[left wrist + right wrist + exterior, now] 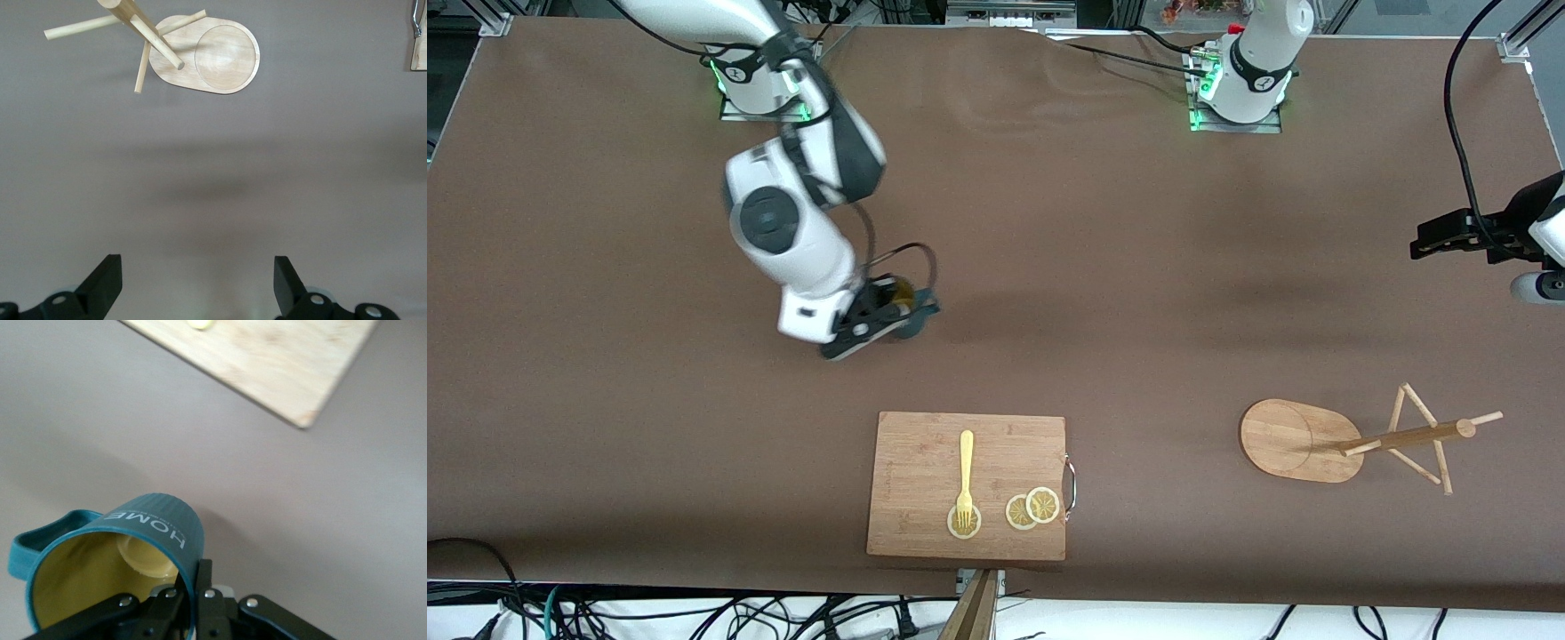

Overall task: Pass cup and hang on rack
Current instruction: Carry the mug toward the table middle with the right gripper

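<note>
Front view: your right gripper (889,313) is clamped on the cup (911,311), up over bare table (1049,267), farther from the camera than the cutting board (925,462). The rack (1360,440) stands toward the left arm's end. Your left gripper (1436,240) waits at that end.

Left wrist view: jaws wide apart, nothing between them, rack (200,57) below.

Right wrist view: fingers (203,587) pinch only the cup (127,553) rim. The thin grip could let it twist or slip during the handover.
</note>
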### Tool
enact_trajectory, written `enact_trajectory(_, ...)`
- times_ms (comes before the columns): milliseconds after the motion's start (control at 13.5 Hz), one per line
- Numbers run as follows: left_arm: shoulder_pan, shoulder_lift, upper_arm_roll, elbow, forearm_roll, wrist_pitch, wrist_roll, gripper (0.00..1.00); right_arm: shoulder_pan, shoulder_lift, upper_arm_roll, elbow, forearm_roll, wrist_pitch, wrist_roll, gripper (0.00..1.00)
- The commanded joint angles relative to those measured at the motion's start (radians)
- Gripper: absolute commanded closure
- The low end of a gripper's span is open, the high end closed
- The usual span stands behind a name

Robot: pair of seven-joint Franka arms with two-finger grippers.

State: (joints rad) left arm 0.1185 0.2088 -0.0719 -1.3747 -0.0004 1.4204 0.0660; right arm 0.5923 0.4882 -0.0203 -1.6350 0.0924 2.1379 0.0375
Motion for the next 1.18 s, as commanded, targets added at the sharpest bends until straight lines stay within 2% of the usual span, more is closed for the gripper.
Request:
enact_trajectory(0,0.006,0.018,-0.008,0.031,0.020,-0.012,0.003,0.00,0.121,0.166,-0.012,0.227,-0.014,-0.071,0.233,1.00)
enact_trajectory(148,0.006,0.017,-0.008,0.031,0.020,-0.012,0.002,0.00,0.196,0.262,-0.012,0.375,-0.011,-0.116,0.359,1.00)
enact_trajectory(222,0.004,0.017,-0.008,0.029,0.022,-0.012,0.002,0.00,0.236,0.289,-0.012,0.400,-0.011,-0.113,0.402,1.00)
enact_trajectory(444,-0.006,0.018,-0.014,0.029,0.022,-0.012,0.002,0.00,0.361,0.375,-0.012,0.457,-0.013,-0.057,0.523,1.00)
enact_trajectory(591,-0.010,0.023,-0.016,0.029,0.019,-0.012,0.003,0.00,0.408,0.438,-0.013,0.500,-0.013,-0.021,0.607,1.00)
enact_trajectory(961,-0.039,0.029,-0.019,0.028,0.010,-0.034,0.006,0.00,0.475,0.464,-0.017,0.506,-0.020,0.020,0.648,0.99)
enact_trajectory(1035,-0.045,0.032,-0.019,0.028,0.010,-0.035,0.006,0.00,0.475,0.463,-0.017,0.506,-0.020,0.017,0.653,0.95)
enact_trajectory(1109,-0.052,0.032,-0.019,0.028,0.008,-0.040,0.006,0.00,0.475,0.461,-0.018,0.507,-0.020,0.019,0.656,0.83)
